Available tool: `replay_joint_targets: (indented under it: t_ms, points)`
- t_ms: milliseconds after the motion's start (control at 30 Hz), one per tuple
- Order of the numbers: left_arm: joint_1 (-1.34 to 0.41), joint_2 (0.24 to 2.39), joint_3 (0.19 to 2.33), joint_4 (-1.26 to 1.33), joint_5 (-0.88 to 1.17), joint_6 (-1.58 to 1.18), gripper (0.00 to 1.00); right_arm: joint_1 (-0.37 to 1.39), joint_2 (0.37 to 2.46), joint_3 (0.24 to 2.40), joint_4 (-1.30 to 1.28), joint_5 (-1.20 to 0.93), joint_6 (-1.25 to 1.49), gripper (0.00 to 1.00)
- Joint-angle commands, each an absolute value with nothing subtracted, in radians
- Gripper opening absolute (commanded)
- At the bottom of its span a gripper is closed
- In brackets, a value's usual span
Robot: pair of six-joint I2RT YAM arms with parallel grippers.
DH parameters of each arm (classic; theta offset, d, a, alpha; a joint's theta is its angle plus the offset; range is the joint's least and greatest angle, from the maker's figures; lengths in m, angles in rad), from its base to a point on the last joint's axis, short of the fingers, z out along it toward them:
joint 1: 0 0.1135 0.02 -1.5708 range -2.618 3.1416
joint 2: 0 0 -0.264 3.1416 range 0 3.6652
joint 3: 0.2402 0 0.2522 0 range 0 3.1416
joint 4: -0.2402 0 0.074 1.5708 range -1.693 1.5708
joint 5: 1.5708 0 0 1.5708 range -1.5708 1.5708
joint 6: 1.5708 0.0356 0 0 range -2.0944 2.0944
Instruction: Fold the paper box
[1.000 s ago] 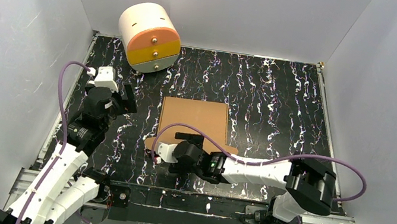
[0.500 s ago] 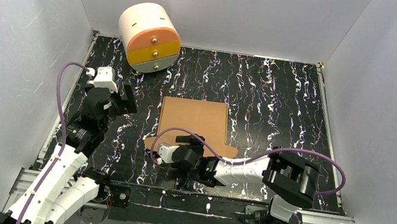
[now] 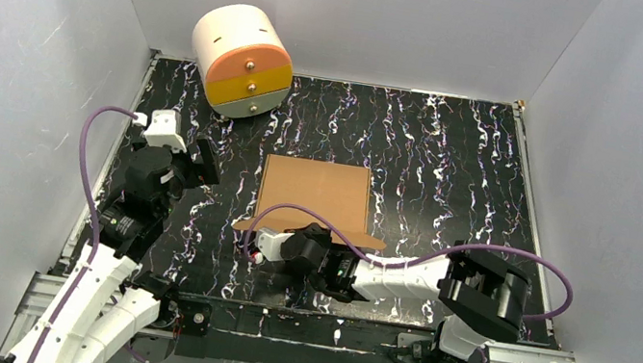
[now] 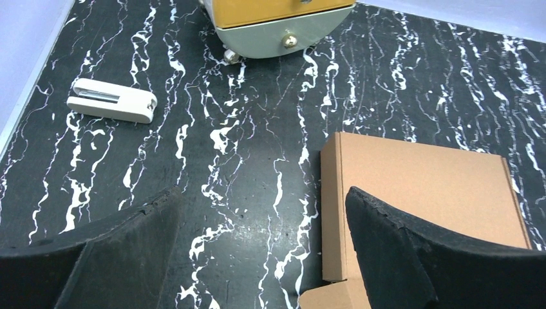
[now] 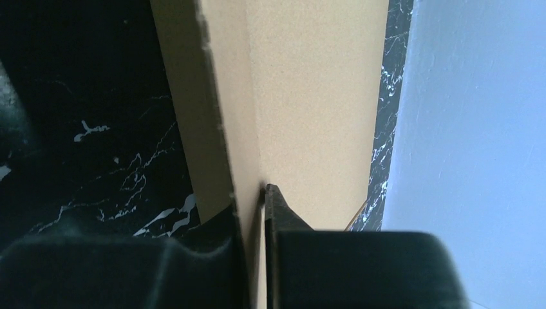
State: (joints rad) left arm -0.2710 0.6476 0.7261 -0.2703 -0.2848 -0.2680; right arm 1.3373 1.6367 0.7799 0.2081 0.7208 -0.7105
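right gripper pinching the front flap, left one hanging wide

the right gripper is clamping down on a thin cardboard flap, jaws nearly together with just the sheet's edge running between them. in the top view that right gripper is sitting low at the near edge of the paper box, with the arm stretching in from the right and its purple cable looping over the cardboard. in the wrist view the rest of the paper box is running away from the fingers as a plain brown panel.

the left gripper is hanging wide apart with nothing between the fingers, table and a bit of the box showing in the gap. in the top view the left gripper is hovering off to the box's left, not touching it.

the box itself is lying flat and closed-looking in the middle of the black marbled table, small flaps sticking out at its near corners. a cream cylindrical cabinet with orange and yellow drawers is sitting in the far left corner, well apart from the box. a small white object is lying on the table near the cabinet; can't tell what it is.
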Motion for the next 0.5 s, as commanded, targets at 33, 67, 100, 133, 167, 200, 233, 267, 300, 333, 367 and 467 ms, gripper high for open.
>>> replay_joint_targets:
  t_ms: [33, 67, 100, 133, 167, 200, 233, 267, 300, 333, 367, 467]
  points:
    - [-0.266, 0.592, 0.805, -0.318, -0.217, -0.253, 0.93, 1.341, 1.536, 0.875, 0.052, 0.635, -0.653, 0.08]
    - [-0.267, 0.586, 0.837, -0.337, -0.207, -0.253, 0.93, 1.341, 1.520, 0.900, 0.011, 0.616, -0.643, 0.07]
    - [-0.266, 0.584, 0.862, -0.358, -0.200, -0.254, 0.93, 1.341, 1.503, 0.922, -0.042, 0.600, -0.636, 0.06]
    - [-0.267, 0.582, 0.884, -0.380, -0.192, -0.256, 0.93, 1.341, 1.489, 0.950, -0.086, 0.584, -0.625, 0.05]
    - [-0.266, 0.579, 0.907, -0.400, -0.184, -0.255, 0.93, 1.341, 1.478, 0.992, -0.136, 0.563, -0.618, 0.05]
    - [-0.267, 0.576, 0.928, -0.419, -0.175, -0.255, 0.93, 1.341, 1.467, 1.025, -0.204, 0.547, -0.607, 0.05]
    - [-0.267, 0.575, 0.948, -0.439, -0.168, -0.255, 0.93, 1.340, 1.461, 1.062, -0.254, 0.531, -0.595, 0.05]
    - [-0.267, 0.576, 0.967, -0.456, -0.160, -0.255, 0.93, 1.339, 1.456, 1.096, -0.306, 0.515, -0.587, 0.05]
    - [-0.266, 0.576, 0.983, -0.473, -0.146, -0.254, 0.94, 1.339, 1.454, 1.134, -0.354, 0.501, -0.579, 0.05]
    - [-0.267, 0.577, 1.000, -0.487, -0.135, -0.251, 0.94, 1.338, 1.454, 1.172, -0.405, 0.487, -0.571, 0.05]
    - [-0.266, 0.579, 1.018, -0.503, -0.126, -0.251, 0.93, 1.335, 1.455, 1.206, -0.449, 0.467, -0.566, 0.05]
    - [-0.267, 0.584, 1.063, -0.543, -0.104, -0.246, 0.94, 1.325, 1.474, 1.328, -0.608, 0.414, -0.544, 0.05]
